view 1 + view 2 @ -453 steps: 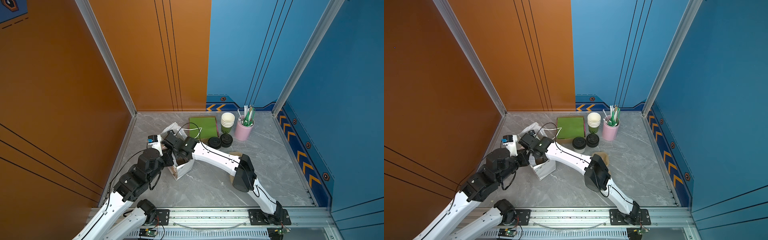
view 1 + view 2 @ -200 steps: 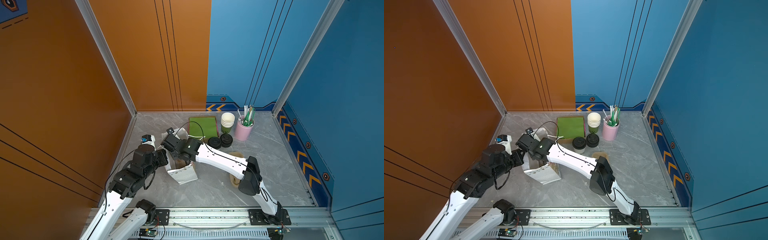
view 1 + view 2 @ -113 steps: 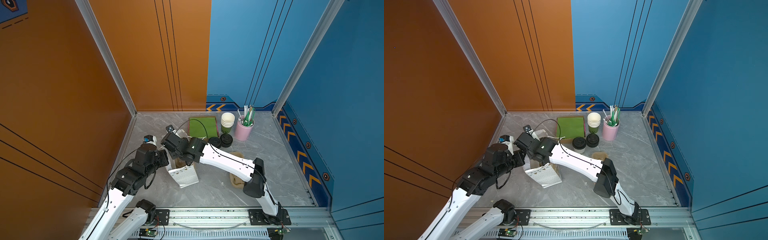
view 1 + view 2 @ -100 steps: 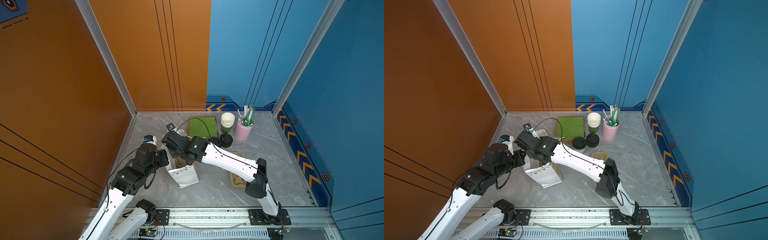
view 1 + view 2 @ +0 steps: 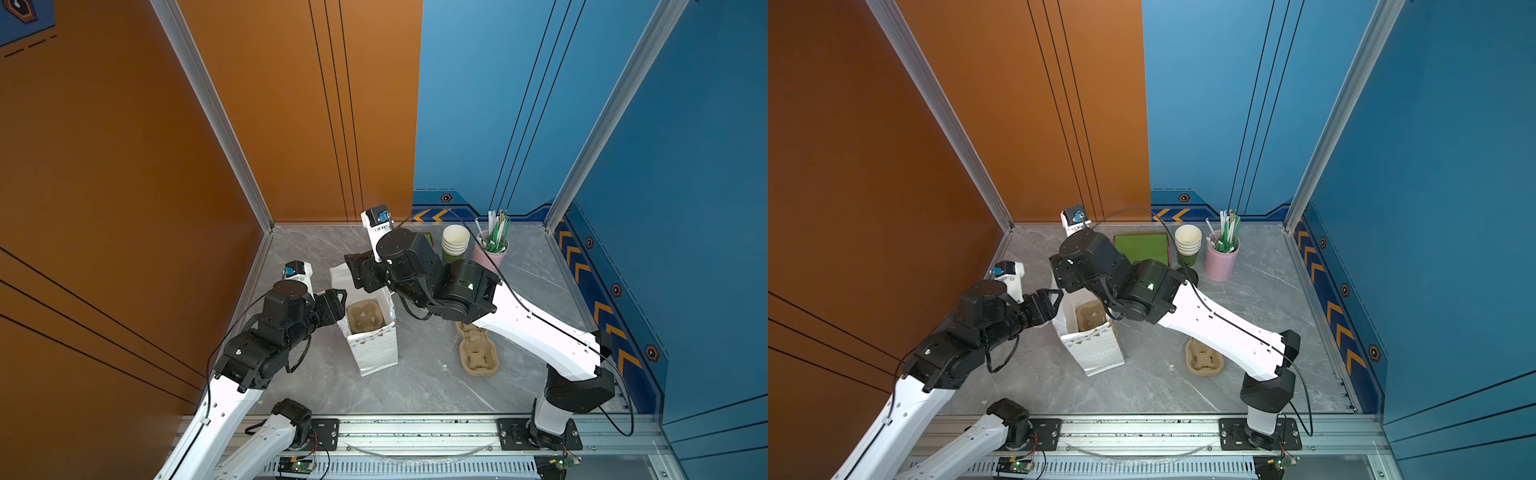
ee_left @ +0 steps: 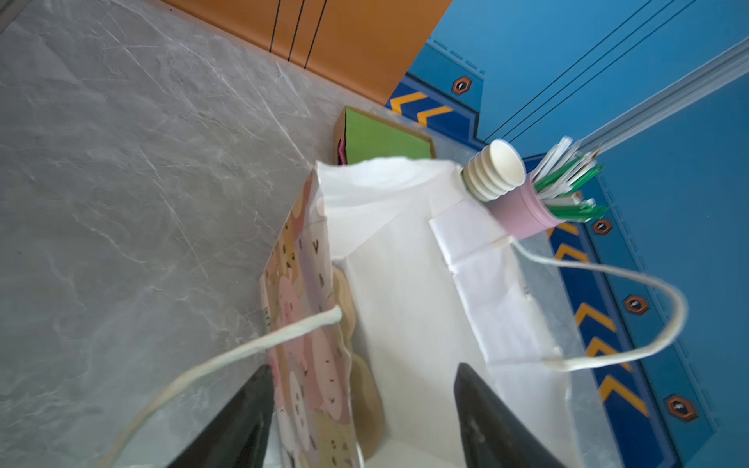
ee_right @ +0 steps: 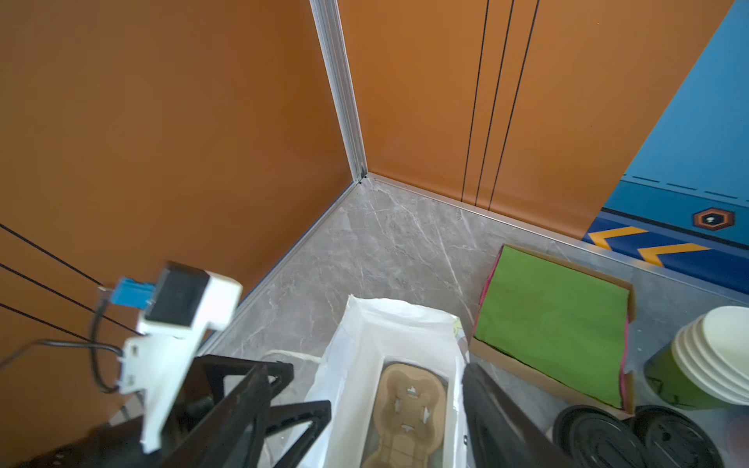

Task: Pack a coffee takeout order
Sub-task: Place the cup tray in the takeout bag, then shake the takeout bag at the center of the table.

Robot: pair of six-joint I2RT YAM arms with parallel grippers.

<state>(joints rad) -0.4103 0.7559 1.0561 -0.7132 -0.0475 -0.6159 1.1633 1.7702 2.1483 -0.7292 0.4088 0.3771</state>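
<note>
Paper cups (image 5: 1187, 243): stacked at frame centre, between green napkin (image 5: 1142, 247) and pink tin (image 5: 1221, 262). They are judged light, thin-walled and crushable, to be gripped gently below the rim. Left gripper (image 6: 362, 368) and right gripper (image 5: 359, 276): fingers are spread at white bag (image 5: 374, 349), nothing clamped.

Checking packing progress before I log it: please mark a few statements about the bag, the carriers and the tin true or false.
1. A pulp cup carrier sits inside the white paper bag. True.
2. The bag lies on its side. False: it stands upright.
3. A second carrier lies on the table beside the bag. True.
4. The pink tin is empty. False: it holds straws.
</note>
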